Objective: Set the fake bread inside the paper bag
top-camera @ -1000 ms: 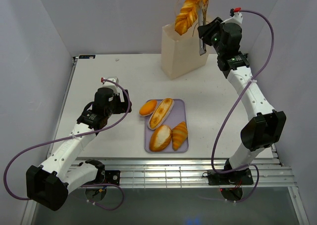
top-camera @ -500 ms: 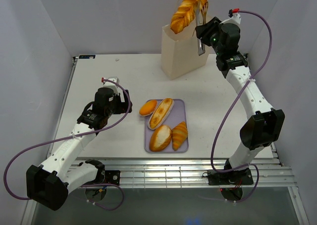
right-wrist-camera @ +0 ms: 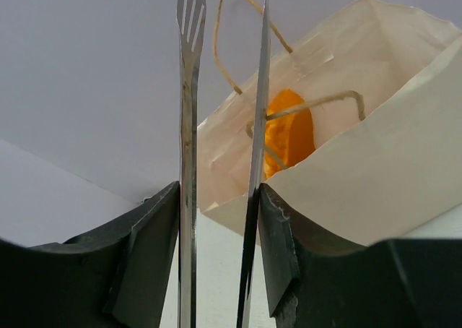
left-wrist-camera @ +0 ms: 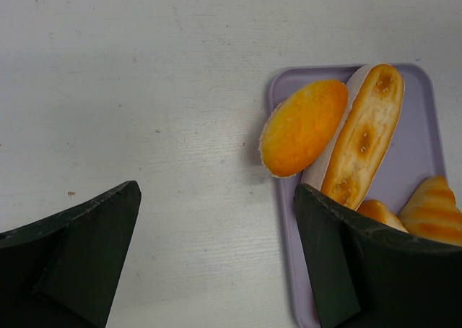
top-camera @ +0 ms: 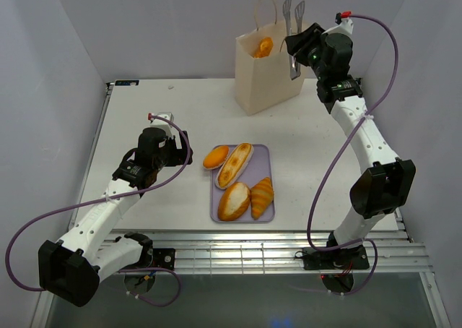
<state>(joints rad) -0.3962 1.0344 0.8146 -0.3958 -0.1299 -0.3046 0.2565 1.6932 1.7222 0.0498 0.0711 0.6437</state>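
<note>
The right claw (right-wrist-camera: 219, 212) is raised over the paper bag (top-camera: 263, 82), its fingers pressed against the arms of a pair of metal tongs (right-wrist-camera: 188, 89). The tong blades stand parted with nothing between them. Just below and beyond the blades, an orange piece of fake bread (top-camera: 263, 48) lies inside the bag's open mouth, between the cord handles. So this reads as the end of one delivery: that piece is in, and the tongs are free.

Four pieces remain on the lilac tray (top-camera: 266, 214), well away from the right claw, toward the arm bases: a round bun (top-camera: 216, 157) hanging over the tray's edge, a long split roll (top-camera: 235, 164) touching it, an oval roll (top-camera: 234, 201) and a croissant (top-camera: 262, 196). The left claw (left-wrist-camera: 216, 191) is spread wide and empty above the white table (top-camera: 144, 111), with the bun and long roll just off its right finger.

The next move probably calls for lifting the tongs clear of the bag handles, swinging back to the tray, and bringing the open blades down around one piece. The croissant lies nearest the right arm. The glossy bread may slip, so the tongs should close across the middle of the piece.
</note>
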